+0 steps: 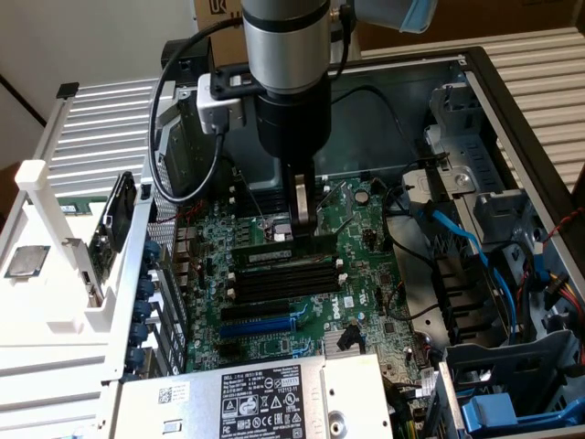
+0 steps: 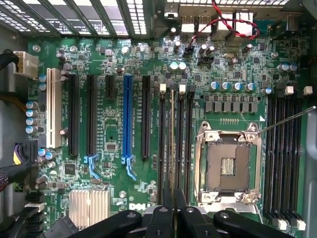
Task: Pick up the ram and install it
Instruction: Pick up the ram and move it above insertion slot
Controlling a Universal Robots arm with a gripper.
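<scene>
Item: the ram (image 1: 265,252) (image 2: 172,134), green stick, stood on edge and lengthwise in line with the bank of black memory slots (image 1: 283,282) (image 2: 189,144), at the bank's far side from the blue expansion slot (image 1: 265,325) (image 2: 128,119); whether it was seated could not be told. Held by: the gripper (image 1: 304,233) (image 2: 172,210), fingers narrowed onto its upper edge, near one end. Setting: green motherboard (image 1: 366,229) with bare CPU socket (image 2: 228,166), inside an opened computer case (image 1: 512,101).

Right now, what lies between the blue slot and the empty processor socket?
In the wrist view: a black slot, then the memory slots, with the ram edge-on among them.
</scene>
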